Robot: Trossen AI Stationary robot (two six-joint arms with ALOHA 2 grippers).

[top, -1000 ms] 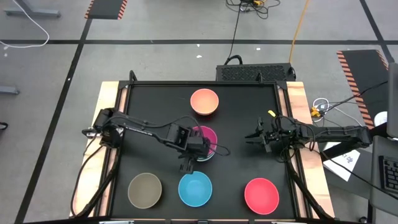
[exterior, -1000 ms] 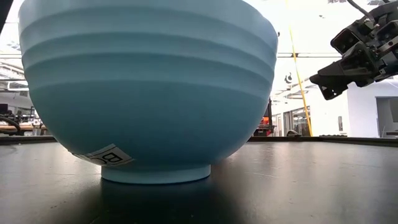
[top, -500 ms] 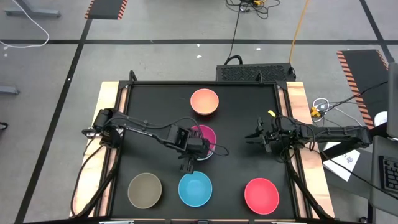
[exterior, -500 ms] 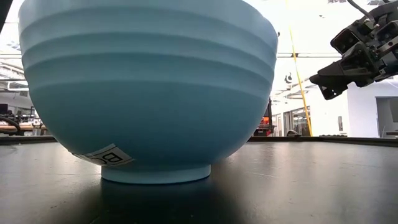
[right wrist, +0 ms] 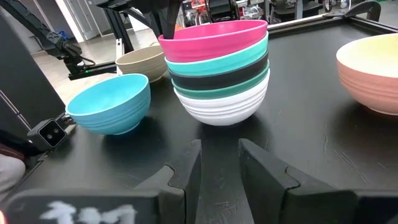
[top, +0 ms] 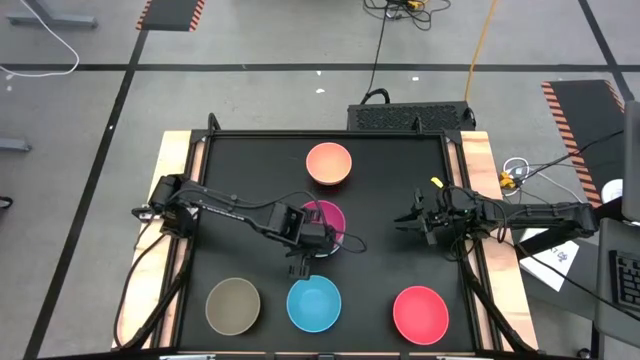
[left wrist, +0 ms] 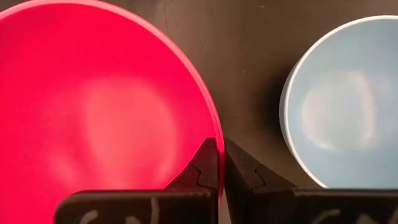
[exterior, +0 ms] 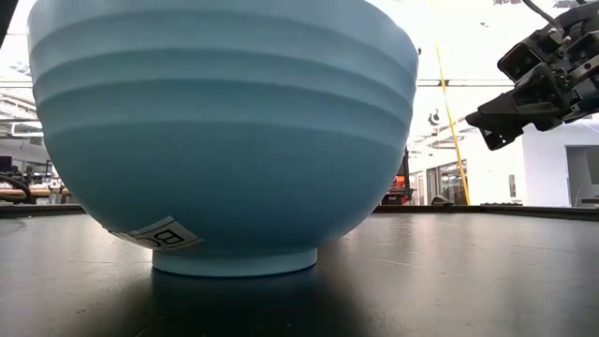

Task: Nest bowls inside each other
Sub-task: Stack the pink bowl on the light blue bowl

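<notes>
Left claw (top: pixel 300 262) pressed together on the rim of the magenta bowl (top: pixel 327 217), topmost of a nested stack (right wrist: pixel 219 81) near the middle of the desk (top: pixel 240 180). Stack layers below magenta: teal, black, green, white at base. Right claw (top: pixel 408 219) parked off to the right of the stack near the desk's right edge, fingers (right wrist: pixel 186 168) slightly apart, gripping nothing. Peach bowl (top: pixel 328 163) near the far edge. Along the near edge, well apart: olive bowl (top: pixel 232 305), light blue bowl (top: pixel 314 304), red bowl (top: pixel 420 313). Bare desk between stack and right claw.
</notes>
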